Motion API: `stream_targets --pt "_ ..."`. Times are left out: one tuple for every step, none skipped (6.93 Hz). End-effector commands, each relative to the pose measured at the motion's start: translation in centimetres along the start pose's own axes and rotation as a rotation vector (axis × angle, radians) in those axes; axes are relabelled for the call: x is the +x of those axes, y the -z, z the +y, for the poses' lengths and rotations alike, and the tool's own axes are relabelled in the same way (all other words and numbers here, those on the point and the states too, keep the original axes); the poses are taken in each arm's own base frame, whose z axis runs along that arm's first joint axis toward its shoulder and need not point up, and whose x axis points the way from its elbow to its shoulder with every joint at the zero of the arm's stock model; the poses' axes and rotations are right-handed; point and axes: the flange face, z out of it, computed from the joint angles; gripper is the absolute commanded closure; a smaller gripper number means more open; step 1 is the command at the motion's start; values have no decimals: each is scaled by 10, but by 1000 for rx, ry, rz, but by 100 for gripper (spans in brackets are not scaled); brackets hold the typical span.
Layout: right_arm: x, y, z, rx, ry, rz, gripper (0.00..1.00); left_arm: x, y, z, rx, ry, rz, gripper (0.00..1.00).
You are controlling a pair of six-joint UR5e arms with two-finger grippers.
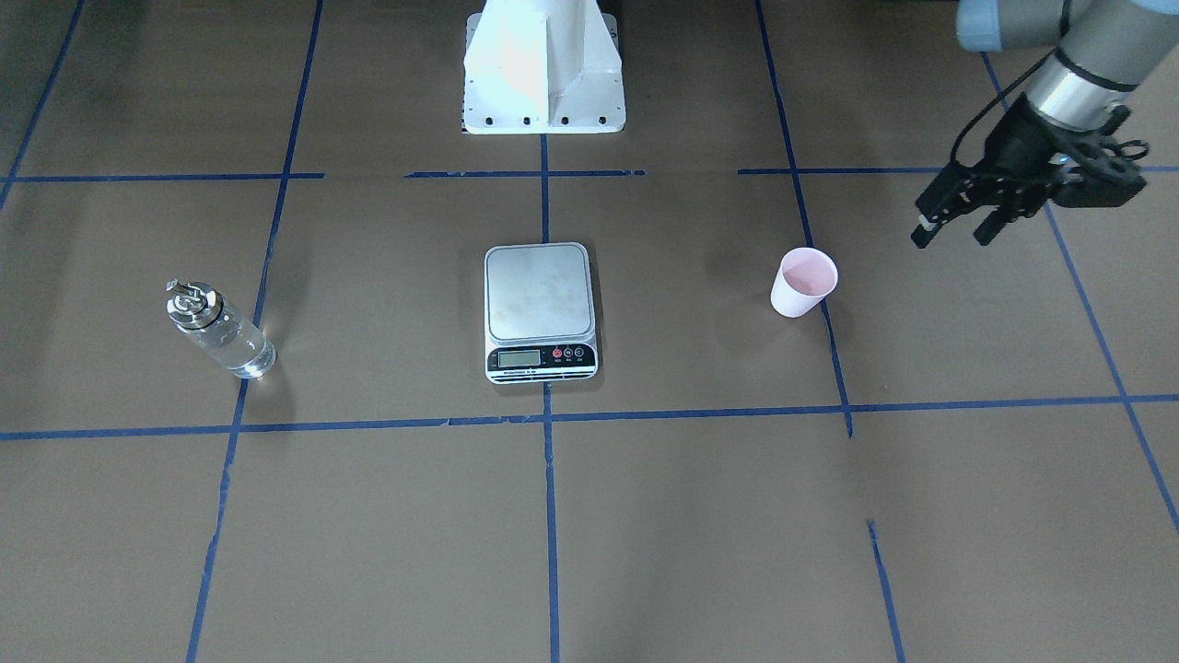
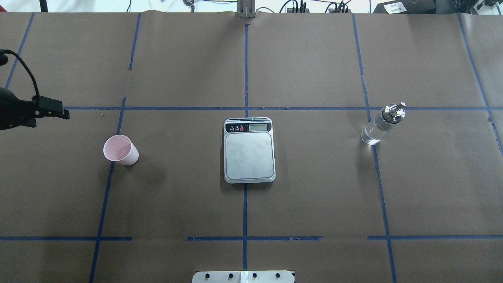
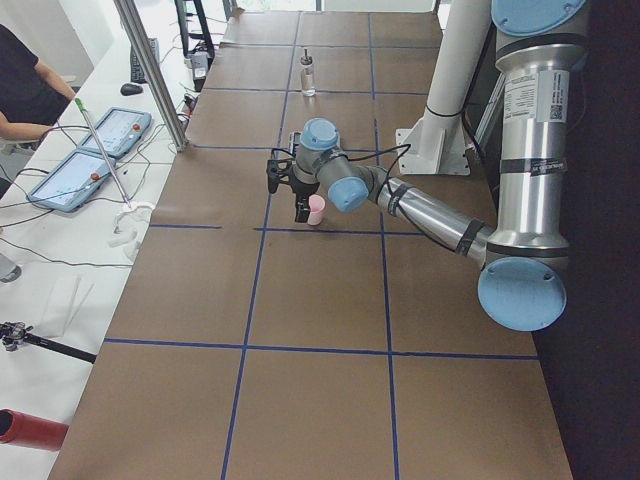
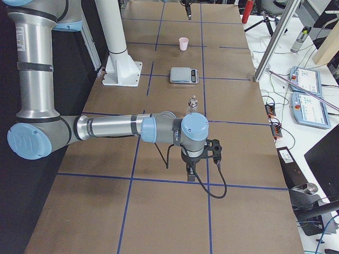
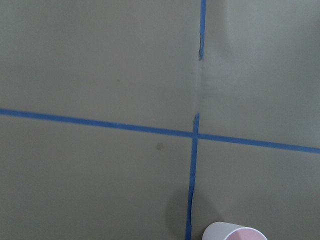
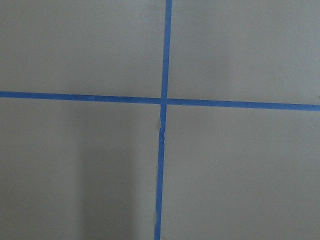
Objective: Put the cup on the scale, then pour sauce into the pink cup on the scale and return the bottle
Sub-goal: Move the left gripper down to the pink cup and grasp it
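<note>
The scale (image 2: 249, 150) sits at the middle of the table (image 2: 314, 196), a broad brown surface crossed by blue tape lines (image 2: 245, 212). In the overhead view the left arm (image 3: 430, 215) reaches in from 9 o'clock. Its left gripper (image 1: 953, 232) has its fingers spread apart and holds nothing, hanging above the table at about 10 o'clock from the cup. In the right-side view the right arm (image 4: 111, 128) stretches low over the table. The right gripper (image 4: 189, 168) points down at 3 o'clock from the bottle, and I cannot tell whether it is open or closed. The scale's display and buttons face away from the robot. The bottle (image 2: 382, 124) stands upright at 3 o'clock from the scale, well apart. The cup (image 2: 120, 149) stands mouth up on the table at 9 o'clock from the scale, also well apart, on a tape line.
</note>
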Motion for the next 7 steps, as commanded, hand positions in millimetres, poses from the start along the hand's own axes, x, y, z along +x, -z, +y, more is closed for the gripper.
stream_targets --pt "-1 0 -1 2 2 -1 0 20 -31 35 -17 19 -18 0" --pt "-2 2 -1 6 5 -1 0 23 -42 43 -38 8 -27 0" --pt "-2 1 -1 5 3 -1 0 27 -48 48 -41 -4 -31 1" --pt "-2 3 -3 7 5 1 0 32 -59 53 -42 -15 -42 3" --pt "-3 3 -4 7 5 -1 0 47 -65 50 -46 -14 -56 4" --pt "-3 2 -4 6 6 -1 0 58 -68 46 -50 -9 -75 4" --pt "-3 2 -5 6 4 -1 0 59 -72 43 -37 -9 -84 4"
